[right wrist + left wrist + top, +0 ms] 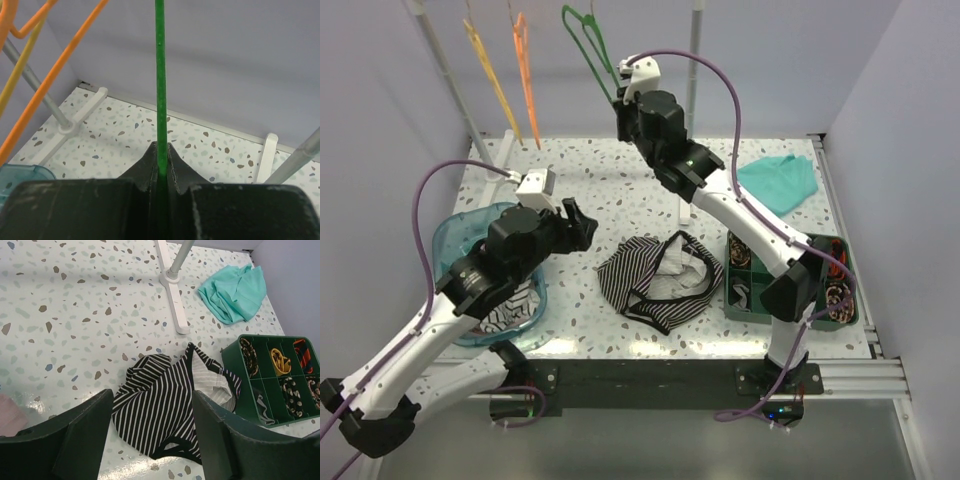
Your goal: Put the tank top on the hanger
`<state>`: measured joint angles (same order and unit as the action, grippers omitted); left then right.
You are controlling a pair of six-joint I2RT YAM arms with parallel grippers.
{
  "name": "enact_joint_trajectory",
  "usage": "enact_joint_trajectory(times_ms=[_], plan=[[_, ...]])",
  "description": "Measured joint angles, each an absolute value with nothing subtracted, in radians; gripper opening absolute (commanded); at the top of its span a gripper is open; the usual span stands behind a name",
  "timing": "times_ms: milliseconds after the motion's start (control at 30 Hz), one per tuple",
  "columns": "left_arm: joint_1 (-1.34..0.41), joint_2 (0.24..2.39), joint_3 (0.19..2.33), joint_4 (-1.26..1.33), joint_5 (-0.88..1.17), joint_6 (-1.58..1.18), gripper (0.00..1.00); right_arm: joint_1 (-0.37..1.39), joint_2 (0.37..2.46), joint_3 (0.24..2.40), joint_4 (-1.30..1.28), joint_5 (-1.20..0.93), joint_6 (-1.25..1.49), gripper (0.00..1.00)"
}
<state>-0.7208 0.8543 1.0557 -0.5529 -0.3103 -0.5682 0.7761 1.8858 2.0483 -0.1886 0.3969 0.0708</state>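
Looking in from the top cam. The right tool (160, 152) is up at 12 o'clock, pinched narrow on the green hanger (588, 38). On the right wrist cam the green wire runs straight up out of the closed fingers (172, 167), so it's clamped on the hanger and nothing else. I can't tell whether the hook at the top is on a rail, because it runs out of the picture.

The tank top (655, 280) is lying crumpled flat on the bench (620, 190), a little toward 5 o'clock from the middle, with its dark-edged straps looping out toward 3 o'clock. It isn't on the hanger, and the 2 are well apart.

The left tool (582, 226) hovers at about 9 o'clock from the top, well above it and not touching. Its jaws are spread wide with nothing in them. On the left wrist cam I see the striped fabric through the gap between the 2 fingers (82, 432).

Other stuff:
- The orange hanger (523, 70) and the yellow hanger (485, 70) hang at 11 o'clock.
- The teal cloth (780, 180) is bunched at 2 o'clock.
- The green divided tray (850, 315) sits at 4 o'clock, just beside the top's straps.
- The clear blue tub (455, 228) is at 8 o'clock, under the left arm.
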Motion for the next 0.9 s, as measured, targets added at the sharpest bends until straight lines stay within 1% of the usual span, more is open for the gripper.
enact_joint_trajectory(times_ms=[133, 333, 433, 567, 667, 733, 767, 800, 900], plan=[[-0.721, 0.891, 1.055, -0.54, -0.278, -0.556, 0.7, 0.776, 1.796, 1.952, -0.192, 0.382, 0.092, 0.0], [-0.721, 0.939, 1.054, -0.54, -0.218, -0.546, 0.67, 0.776, 1.562, 1.697, -0.215, 0.376, 0.144, 0.0], [-0.745, 0.971, 1.029, -0.537, -0.198, -0.542, 0.67, 0.776, 1.404, 1.531, -0.234, 0.376, 0.179, 0.0], [-0.945, 1.008, 0.936, -0.54, -0.258, -0.594, 0.65, 0.776, 1.154, 1.284, -0.301, 0.367, 0.229, 0.0], [-1.085, 1.045, 0.849, -0.53, -0.308, -0.663, 0.61, 0.776, 1.0, 1.172, -0.394, 0.363, 0.265, 0.0], [-1.14, 1.071, 0.81, -0.524, -0.323, -0.703, 0.59, 0.776, 0.915, 1.113, -0.451, 0.363, 0.288, 0.0], [-1.16, 1.09, 0.798, -0.514, -0.329, -0.725, 0.54, 0.776, 0.87, 1.084, -0.48, 0.363, 0.301, 0.0], [-1.175, 1.111, 0.793, -0.501, -0.337, -0.746, 0.53, 0.776, 0.828, 1.059, -0.521, 0.363, 0.316, 0.0], [-1.202, 1.17, 0.79, -0.447, -0.361, -0.788, 0.52, 0.776, 0.724, 1.014, -0.63, 0.367, 0.353, 0.0]])
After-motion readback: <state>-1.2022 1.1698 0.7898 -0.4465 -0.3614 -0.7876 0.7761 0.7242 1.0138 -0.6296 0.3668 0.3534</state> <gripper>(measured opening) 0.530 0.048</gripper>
